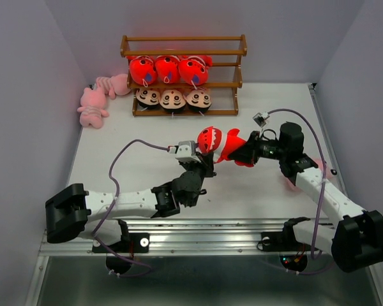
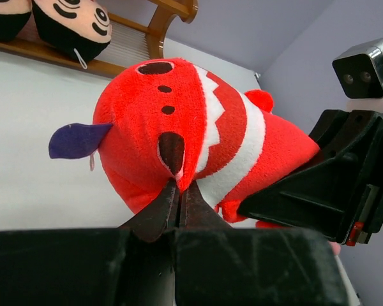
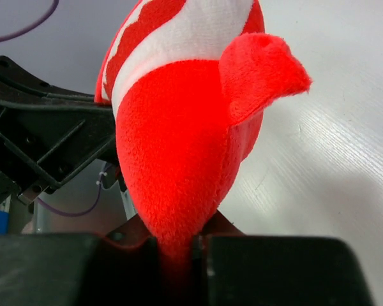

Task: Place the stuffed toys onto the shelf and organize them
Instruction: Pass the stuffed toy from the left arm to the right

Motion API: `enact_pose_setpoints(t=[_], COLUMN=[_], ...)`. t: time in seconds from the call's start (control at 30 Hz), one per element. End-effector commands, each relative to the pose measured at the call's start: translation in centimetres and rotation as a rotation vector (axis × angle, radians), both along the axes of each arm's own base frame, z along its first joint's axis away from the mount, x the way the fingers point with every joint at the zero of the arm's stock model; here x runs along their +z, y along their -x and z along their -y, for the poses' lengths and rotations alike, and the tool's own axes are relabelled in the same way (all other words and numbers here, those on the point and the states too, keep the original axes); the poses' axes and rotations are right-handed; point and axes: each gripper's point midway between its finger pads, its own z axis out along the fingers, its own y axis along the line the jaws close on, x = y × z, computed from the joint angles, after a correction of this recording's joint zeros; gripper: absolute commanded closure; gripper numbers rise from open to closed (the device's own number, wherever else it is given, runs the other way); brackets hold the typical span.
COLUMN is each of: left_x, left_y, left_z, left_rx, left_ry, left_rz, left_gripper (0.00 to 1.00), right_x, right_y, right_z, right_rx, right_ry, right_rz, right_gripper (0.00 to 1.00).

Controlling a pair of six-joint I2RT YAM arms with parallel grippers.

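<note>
left gripper [image 2: 179, 194] and right gripper [image 3: 176, 237] each clamp 1 red fish [image 1: 218, 143] between them, shelf [image 1: 182, 39] behind holding 6 toys [image 1: 168, 69].

The fish [image 1: 217, 141] is red with white zigzag bands and a purple fin [image 2: 76, 140]; the shelf [image 1: 179, 52] is brown wood.

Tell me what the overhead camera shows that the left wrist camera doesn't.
Only overhead: three red fish on the middle tier of the shelf, pink toys lying left of it. Only left wrist: the held fish's purple fin. Both: that fish, the right gripper clamping its tail, boy dolls on the shelf.
</note>
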Motion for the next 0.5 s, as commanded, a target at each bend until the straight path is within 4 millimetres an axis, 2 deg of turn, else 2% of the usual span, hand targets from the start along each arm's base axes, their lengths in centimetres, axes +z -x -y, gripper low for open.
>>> enact_pose_setpoints(t=[0.0,0.03,0.17,0.23,0.27,0.33,0.37,0.4,0.43,0.47], left_x=[2.3,2.1,3.0,4.0,4.2,5.4,5.3,6.7,7.1,6.2], left_y=[-0.2,0.0,1.3,2.0,2.7,3.7,4.4,5.0,5.5,6.1], left_z=[-1.0,-1.2,-1.0,-1.4,-0.9,-1.8,-1.7,-2.7,-3.0,-3.1], left_rx=[0.069,0.054,-0.062,-0.138,-0.21,-0.278,-0.341,-0.372,-0.409,-0.481], left_ry=[0.139,0.15,0.175,0.171,0.14,0.128,0.098,0.094,0.076,0.018], left_rz=[-0.006,-0.009,0.009,0.049,0.073,0.123,0.139,0.183,0.207,0.21], left_gripper=[1.0,1.0,0.57,0.19,0.01,0.01,0.01,0.01,0.01,0.01], right_x=[3.5,3.6,4.7,4.6,4.7,4.5,4.6,4.2,4.1,3.7], right_y=[-1.5,-1.3,0.2,0.6,0.8,1.3,1.4,1.6,1.8,1.9], right_z=[0.0,0.1,-0.1,0.4,0.6,1.0,1.2,1.5,1.5,1.7], right_rx=[-0.035,-0.023,0.071,0.101,0.12,0.153,0.166,0.187,0.201,0.221], right_ry=[0.001,0.007,0.005,0.024,0.034,0.035,0.035,0.045,0.055,0.091], right_rz=[0.143,0.163,0.233,0.265,0.295,0.306,0.317,0.325,0.334,0.369], right_gripper=[0.99,0.99,0.99,0.99,0.99,0.99,0.99,0.99,0.99,0.99])
